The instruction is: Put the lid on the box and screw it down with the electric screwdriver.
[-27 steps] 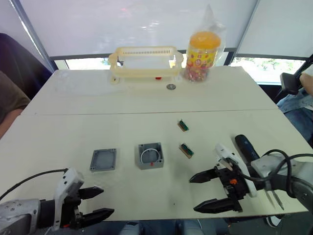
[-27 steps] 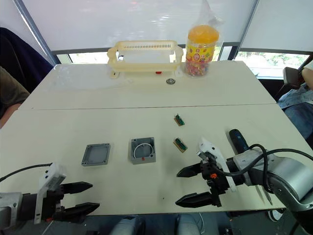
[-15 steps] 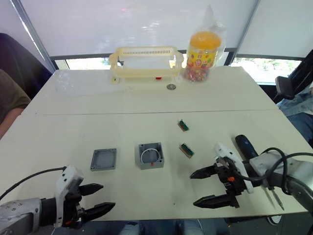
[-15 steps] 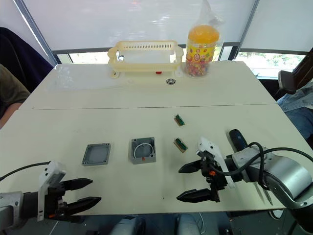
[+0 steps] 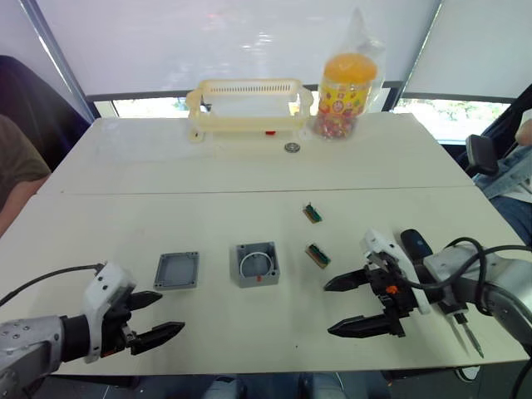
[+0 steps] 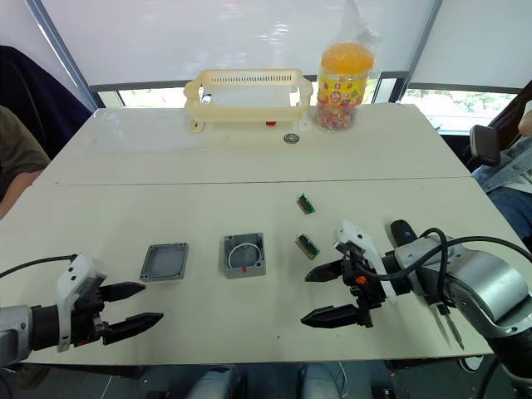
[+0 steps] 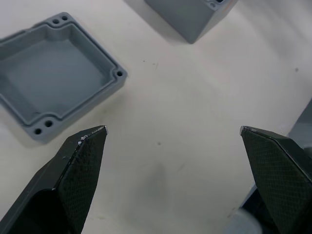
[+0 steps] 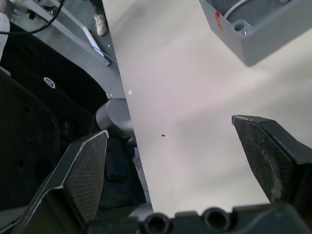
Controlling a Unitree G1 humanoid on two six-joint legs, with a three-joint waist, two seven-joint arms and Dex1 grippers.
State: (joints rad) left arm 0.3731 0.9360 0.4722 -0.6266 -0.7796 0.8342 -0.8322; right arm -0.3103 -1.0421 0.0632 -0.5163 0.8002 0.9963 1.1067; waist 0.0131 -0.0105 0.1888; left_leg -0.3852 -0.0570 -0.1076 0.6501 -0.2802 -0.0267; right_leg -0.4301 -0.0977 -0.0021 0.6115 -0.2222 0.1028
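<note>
The flat grey lid (image 5: 176, 270) lies on the table left of centre, and the deeper grey box (image 5: 255, 263) with a white ring inside and a red mark stands just right of it. My left gripper (image 5: 155, 315) hovers open near the front edge, a little short and left of the lid (image 7: 53, 100). My right gripper (image 5: 342, 305) is open over the table right of the box (image 8: 253, 24). The dark electric screwdriver (image 5: 417, 245) lies behind my right arm, mostly hidden, with its metal bit (image 5: 465, 335) poking out near the front edge.
Two small green-brown pieces (image 5: 317, 254) (image 5: 312, 213) lie right of the box. At the back stand a cream basket (image 5: 247, 106), a jar of sweets (image 5: 344, 85) and a small round cap (image 5: 290, 147). People sit at both sides of the table.
My left gripper has moved forward and up towards the lid. My right gripper has shifted slightly towards the box. Both stay open.
</note>
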